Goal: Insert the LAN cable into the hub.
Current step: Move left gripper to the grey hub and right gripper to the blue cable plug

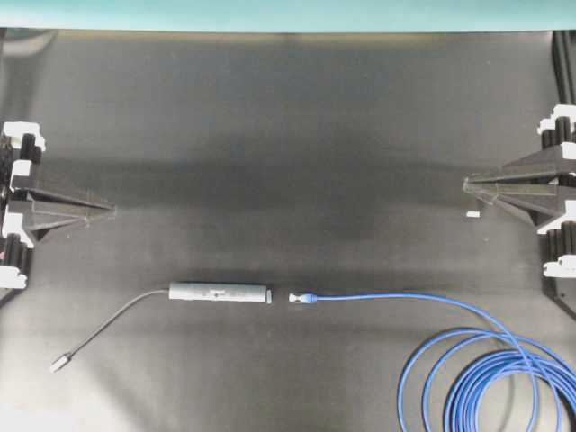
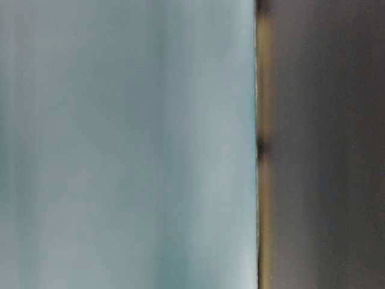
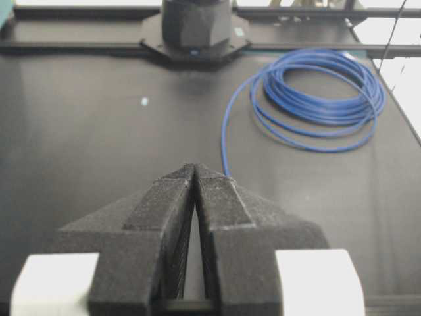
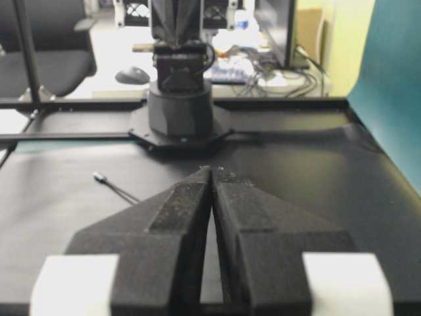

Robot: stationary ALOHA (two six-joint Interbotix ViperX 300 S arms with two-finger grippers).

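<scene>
The slim grey hub (image 1: 220, 292) lies flat on the black mat, below centre in the overhead view. Its thin grey cord runs left to a small silver plug (image 1: 59, 364). The LAN cable (image 1: 490, 378) is bright blue and coiled at the lower right. Its clear plug with blue boot (image 1: 302, 297) rests a short gap right of the hub's end, pointing at it. My left gripper (image 1: 112, 211) waits at the left edge, shut and empty. At the right edge my right gripper (image 1: 467, 184) is also shut and empty. Both are far from the hub and plug.
A small white scrap (image 1: 472, 214) lies on the mat near the right gripper. The teal backdrop (image 1: 288, 13) borders the far edge. The right arm's base (image 3: 196, 29) stands opposite the left wrist camera. The table-level view is only a blur.
</scene>
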